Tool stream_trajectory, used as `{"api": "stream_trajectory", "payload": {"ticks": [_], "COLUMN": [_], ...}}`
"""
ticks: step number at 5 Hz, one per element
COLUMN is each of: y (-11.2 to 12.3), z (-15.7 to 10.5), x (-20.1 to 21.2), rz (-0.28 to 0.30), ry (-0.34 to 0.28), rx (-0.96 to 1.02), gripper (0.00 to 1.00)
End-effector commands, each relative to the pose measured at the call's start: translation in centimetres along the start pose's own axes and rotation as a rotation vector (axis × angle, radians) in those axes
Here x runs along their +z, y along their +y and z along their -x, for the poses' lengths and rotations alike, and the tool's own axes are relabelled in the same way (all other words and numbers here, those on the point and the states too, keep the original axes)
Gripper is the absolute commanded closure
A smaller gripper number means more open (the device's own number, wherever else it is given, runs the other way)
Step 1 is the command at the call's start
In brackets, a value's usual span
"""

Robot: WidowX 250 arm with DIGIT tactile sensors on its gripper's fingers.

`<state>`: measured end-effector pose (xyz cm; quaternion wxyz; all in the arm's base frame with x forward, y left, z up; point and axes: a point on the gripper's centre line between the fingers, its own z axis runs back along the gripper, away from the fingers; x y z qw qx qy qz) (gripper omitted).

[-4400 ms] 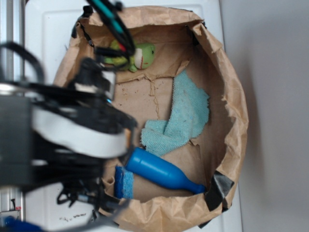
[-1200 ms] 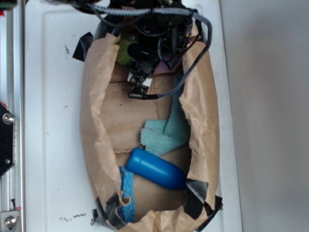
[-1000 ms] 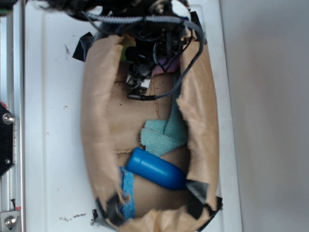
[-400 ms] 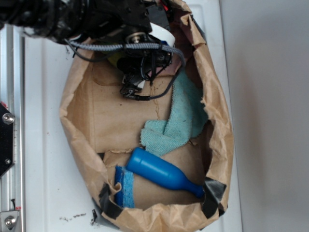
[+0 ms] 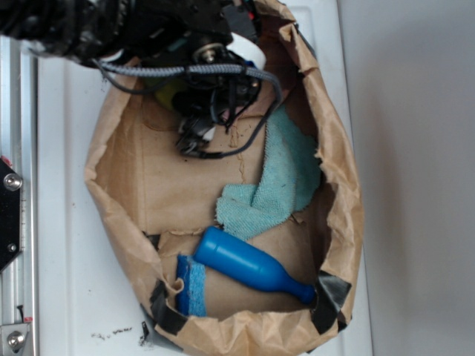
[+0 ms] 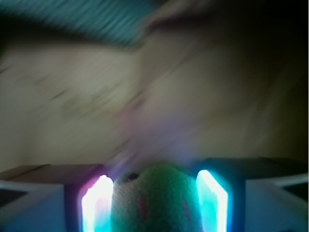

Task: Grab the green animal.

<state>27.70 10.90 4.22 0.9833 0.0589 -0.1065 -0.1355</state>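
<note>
Meanwhile, since the picture just before, the paper bag [image 5: 111, 185] had spread slightly wider and the arm had shifted a little left. The jaws were clamped on the green animal [image 6: 157, 200], which sat between the glowing fingers [image 6: 96, 203], at the bag's far end.

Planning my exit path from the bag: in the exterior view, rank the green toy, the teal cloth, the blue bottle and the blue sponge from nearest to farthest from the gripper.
1. Green toy: between the fingers of the gripper, at the bag's top.
2. Teal cloth: mid-bag, toward the right.
3. Blue bottle: lying across the lower part.
4. Blue sponge: bottom left, just past the bottle's wide end.
</note>
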Motion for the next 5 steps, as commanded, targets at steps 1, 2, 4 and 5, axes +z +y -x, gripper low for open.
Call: {"api": "stream_trajectory", "payload": {"ticks": [1, 2, 4, 5], "y": [-0.9, -2.3, -4.5, -4.2], "z": [-2.5, -3.2, -3.9, -4.5], "x": [11.1, 14.2, 17.8, 18.4], "rz": [0.113, 0.127, 0.098, 0.106], "ry": [-0.035, -0.028, -0.093, -0.100], "rx": [0.051, 0.065, 0.074, 0.090], "gripper": [1.00, 1.00, 1.00, 1.00]}}
